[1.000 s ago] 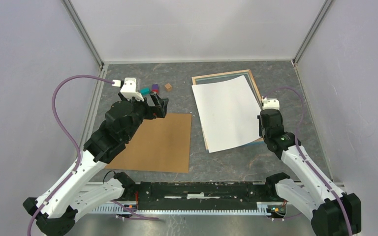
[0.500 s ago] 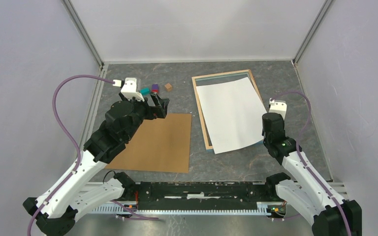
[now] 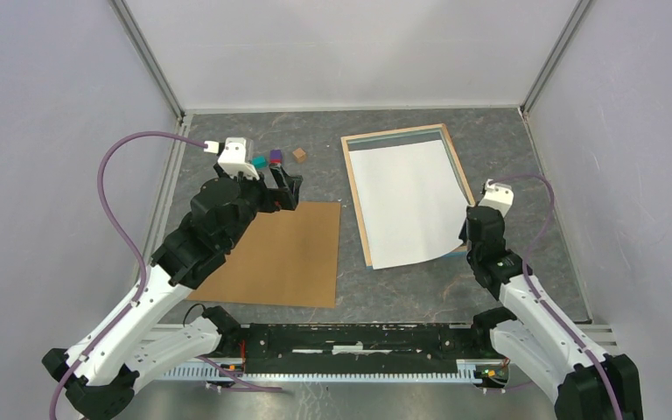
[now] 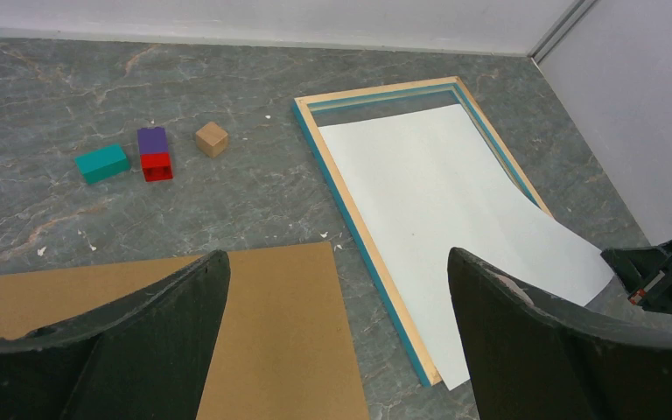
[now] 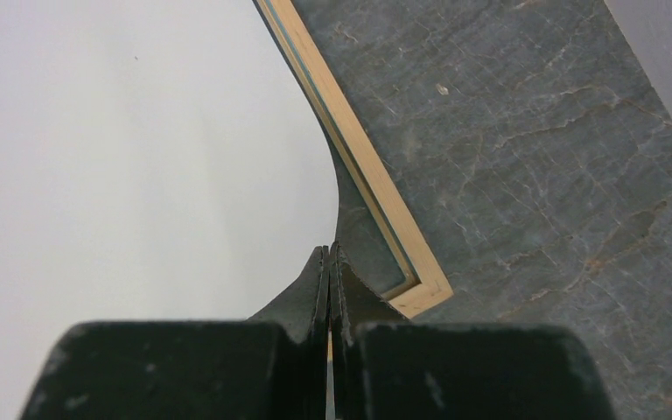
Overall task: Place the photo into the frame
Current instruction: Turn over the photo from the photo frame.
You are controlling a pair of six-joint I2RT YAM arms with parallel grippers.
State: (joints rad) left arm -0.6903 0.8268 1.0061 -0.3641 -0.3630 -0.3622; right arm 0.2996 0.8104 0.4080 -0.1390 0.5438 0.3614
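Observation:
The photo [image 3: 402, 197] lies white side up over the frame [image 3: 356, 201]; its balloon print is hidden. The frame shows pale wood with a blue edge, back side up. The photo's near edge overhangs the frame's near rail. My right gripper [image 3: 465, 234] is shut on the photo's near right corner, which curls up off the frame [image 5: 359, 175]; the jaws [image 5: 328, 254] pinch the sheet [image 5: 122, 157]. My left gripper [image 3: 284, 188] is open and empty above the far edge of the brown backing board [image 3: 280, 254]. The left wrist view shows the photo [image 4: 437, 192] and frame [image 4: 350, 197].
A teal block [image 3: 260, 162], a purple-and-red block [image 3: 276, 158] and a small brown cube [image 3: 299, 155] sit at the back left of the frame. The backing board [image 4: 271, 332] lies flat left of the frame. Grey walls close the cell.
My right gripper has turned almost in place, holding the photo's corner. The photo has swung from skewed across the frame to nearly lined up with it. The left arm barely moved.

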